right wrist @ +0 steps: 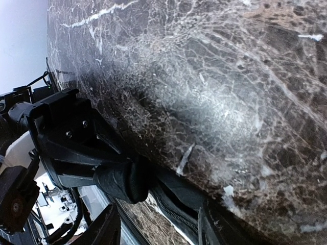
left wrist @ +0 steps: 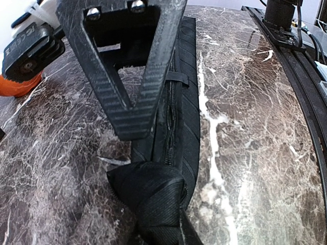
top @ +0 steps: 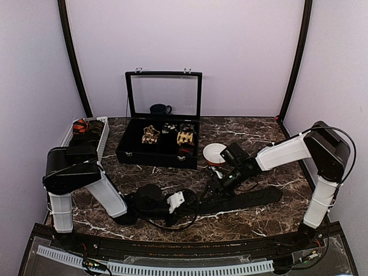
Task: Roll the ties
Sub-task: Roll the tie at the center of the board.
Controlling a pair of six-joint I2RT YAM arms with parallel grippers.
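Note:
A plain black tie [top: 247, 198] lies flat across the marble table [top: 259, 149], its narrow end wound into a small roll [left wrist: 153, 196]. In the right wrist view the roll [right wrist: 122, 181] sticks out from my left gripper [right wrist: 66, 135], which is shut on it. From above, the left gripper [top: 179, 201] sits low at the tie's left end. My right gripper [top: 214, 185] hovers just beyond the roll, over the flat strip [right wrist: 204, 191]. Its jaws are open and hold nothing. One of its triangular fingers [left wrist: 135, 76] hangs above the strip in the left wrist view.
An open black case [top: 158, 154] with a raised glass lid holds rolled ties at the back centre. A white bowl [top: 214, 154] stands to its right. A white basket [top: 86, 133] with more ties sits at the back left. Black cables [top: 172, 221] loop near the left gripper.

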